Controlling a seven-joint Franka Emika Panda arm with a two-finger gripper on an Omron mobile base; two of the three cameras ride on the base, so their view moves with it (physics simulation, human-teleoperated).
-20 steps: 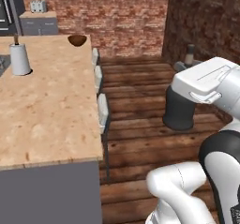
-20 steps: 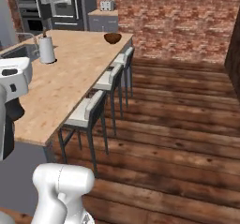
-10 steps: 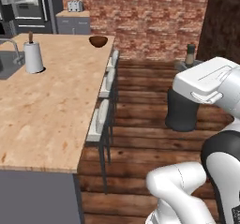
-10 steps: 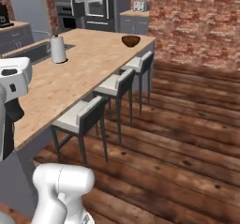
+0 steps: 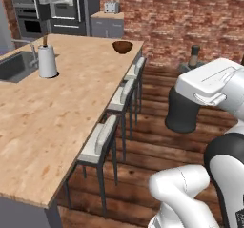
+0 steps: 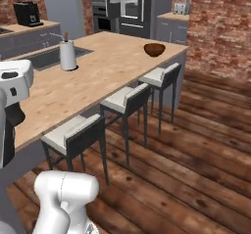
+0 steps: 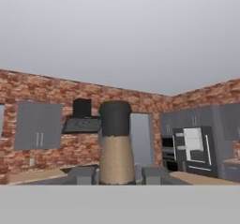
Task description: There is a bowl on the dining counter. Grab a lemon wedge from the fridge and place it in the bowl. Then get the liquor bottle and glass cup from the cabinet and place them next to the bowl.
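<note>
Tool point(image 7: 115, 175) grips bottle point(image 7: 115, 143); bowl point(image 5: 123, 46) on far counter point(image 5: 71, 108).

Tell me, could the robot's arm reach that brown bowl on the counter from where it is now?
Probably not. The bowl sits at the dining counter's far end, and three stools line the side between.

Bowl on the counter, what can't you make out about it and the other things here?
Bowl: too far and small in both base views to show what lies inside.
Bottle: hand view, its foot hidden behind the gripper.
Fridge: left base view, top cut off by the picture's edge.
</note>
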